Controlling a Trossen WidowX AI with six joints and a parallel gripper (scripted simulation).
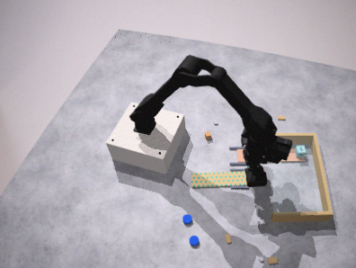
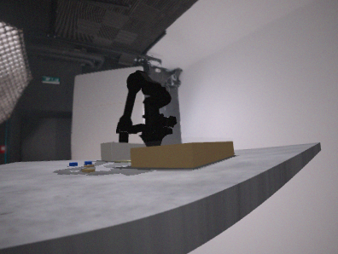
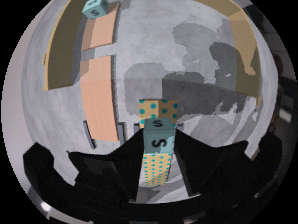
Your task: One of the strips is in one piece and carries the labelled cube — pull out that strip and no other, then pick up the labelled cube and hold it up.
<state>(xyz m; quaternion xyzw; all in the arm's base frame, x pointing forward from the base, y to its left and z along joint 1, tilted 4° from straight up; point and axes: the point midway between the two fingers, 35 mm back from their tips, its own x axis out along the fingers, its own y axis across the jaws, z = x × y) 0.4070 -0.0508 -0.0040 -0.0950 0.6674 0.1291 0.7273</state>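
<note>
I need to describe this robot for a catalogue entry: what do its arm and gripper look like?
The arm is matte black throughout, built of thick, rounded links with bulky joints, on a white box-shaped pedestal. No cables, stripes or markings show. The gripper is equally black and blocky, and its fingers appear in the wrist view as dark, angular slabs.

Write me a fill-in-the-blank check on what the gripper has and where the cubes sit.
1. The gripper is shut on the cube marked with the letter ____.
2. The strip under that cube is patterned with teal ____.
3. The other teal cube sits on the ____ strip, inside the wooden tray.
4. Two round discs on the table are coloured ____.

Missing words: S; dots; orange; blue.
</note>
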